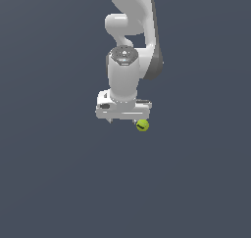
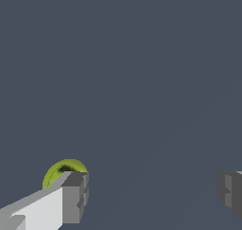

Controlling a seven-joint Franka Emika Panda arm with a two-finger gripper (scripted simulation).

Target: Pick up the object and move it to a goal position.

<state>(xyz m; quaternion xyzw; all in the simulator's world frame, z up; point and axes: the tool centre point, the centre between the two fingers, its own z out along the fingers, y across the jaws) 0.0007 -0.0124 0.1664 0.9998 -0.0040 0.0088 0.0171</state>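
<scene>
The object, a small yellow-green ball (image 1: 142,125) with a dark curved mark, lies on the flat dark floor just below the white gripper hand, toward the exterior view's right of it. In the wrist view the ball (image 2: 60,170) shows partly behind one grey fingertip (image 2: 75,196), outside the gap. The other fingertip (image 2: 230,192) stands far off across the frame. My gripper (image 2: 152,196) is open wide with nothing between its fingers. In the exterior view the fingertips just show below the hand (image 1: 123,110).
The white arm (image 1: 132,31) rises from the hand toward the back of the exterior view. The plain dark grey floor (image 1: 59,183) fills both views, and no goal marker shows.
</scene>
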